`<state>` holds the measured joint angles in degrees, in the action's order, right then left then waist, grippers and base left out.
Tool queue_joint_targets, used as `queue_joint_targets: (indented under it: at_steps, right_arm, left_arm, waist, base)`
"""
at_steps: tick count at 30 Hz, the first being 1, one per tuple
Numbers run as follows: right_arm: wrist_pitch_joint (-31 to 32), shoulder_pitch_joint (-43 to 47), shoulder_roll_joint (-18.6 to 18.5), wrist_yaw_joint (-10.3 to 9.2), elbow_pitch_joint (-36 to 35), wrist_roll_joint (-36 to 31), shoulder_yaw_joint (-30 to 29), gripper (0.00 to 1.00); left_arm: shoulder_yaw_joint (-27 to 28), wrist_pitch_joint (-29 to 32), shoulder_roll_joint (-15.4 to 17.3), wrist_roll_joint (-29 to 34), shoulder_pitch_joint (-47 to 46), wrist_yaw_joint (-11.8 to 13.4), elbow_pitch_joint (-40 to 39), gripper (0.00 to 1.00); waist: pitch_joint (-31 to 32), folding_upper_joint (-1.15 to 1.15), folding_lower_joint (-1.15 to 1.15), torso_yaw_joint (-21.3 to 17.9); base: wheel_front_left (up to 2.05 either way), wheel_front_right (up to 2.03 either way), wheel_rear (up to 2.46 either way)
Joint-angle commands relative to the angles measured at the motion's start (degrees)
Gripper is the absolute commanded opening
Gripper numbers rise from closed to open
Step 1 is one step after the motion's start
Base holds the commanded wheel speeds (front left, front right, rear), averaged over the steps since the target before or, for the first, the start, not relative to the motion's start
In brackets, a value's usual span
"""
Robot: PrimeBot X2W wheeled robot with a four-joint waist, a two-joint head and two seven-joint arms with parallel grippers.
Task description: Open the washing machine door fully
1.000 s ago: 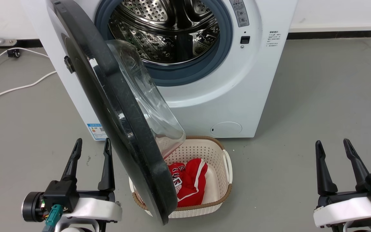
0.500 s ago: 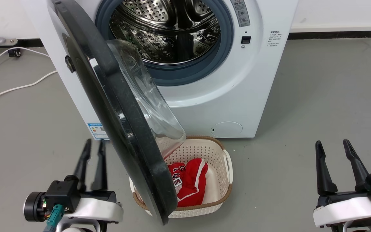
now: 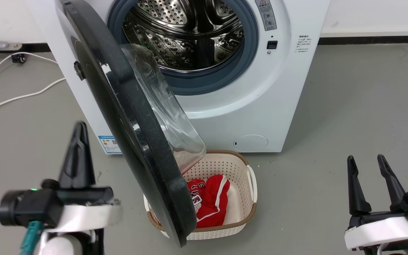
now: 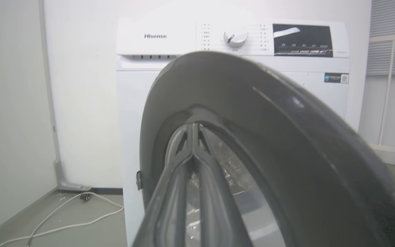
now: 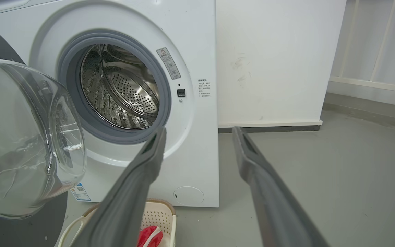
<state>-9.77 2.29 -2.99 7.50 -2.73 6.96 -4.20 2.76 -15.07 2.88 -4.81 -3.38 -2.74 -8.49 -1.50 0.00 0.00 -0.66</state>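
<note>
Door (image 3: 133, 134) half open; my left gripper (image 3: 80, 127) sits beside its outer face.

In the head view the door runs from 11 o'clock down to 6, swung out from the washing machine (image 3: 246, 106) over the basket (image 3: 251, 198). The left gripper, at 8 o'clock, has its jaws pressed together on nothing. The right gripper (image 3: 365, 157), at 4 o'clock, is spread wide, empty and well apart from the door. I judge the door stiff and fairly heavy on its hinge, and its glossy face slippery. I'd work the black rim near the free edge at 6 o'clock for leverage, and keep off the glass bowl (image 3: 165, 120), the fragile part.
</note>
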Motion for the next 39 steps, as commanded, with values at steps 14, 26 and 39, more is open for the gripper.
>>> queue_joint_targets:
  at_steps: [14,26,39]
  right_arm:
    - [0.23,-0.4,0.22,-0.02,0.9,0.54,0.03,1.0]
    - [0.13,-0.72,0.21,-0.02,2.06,1.54,-0.21,1.0]
    - [0.53,-0.65,0.2,-0.03,3.32,2.23,0.32,1.0]
  left_arm:
    - [-2.68,-0.11,0.29,3.56,-5.3,-0.58,-26.06,0.0]
    - [-22.71,5.58,1.52,-2.5,0.7,-4.23,-24.87,0.0]
    - [-30.89,21.34,4.8,-7.92,11.77,-4.33,-14.17,0.0]
  waist:
    - [0.18,0.0,0.0,-0.24]
    - [0.28,0.0,0.0,-0.39]
    - [0.26,0.0,0.0,0.52]
  base:
    - [0.0,0.0,0.0]
    - [0.0,0.0,0.0]
    - [0.0,0.0,0.0]
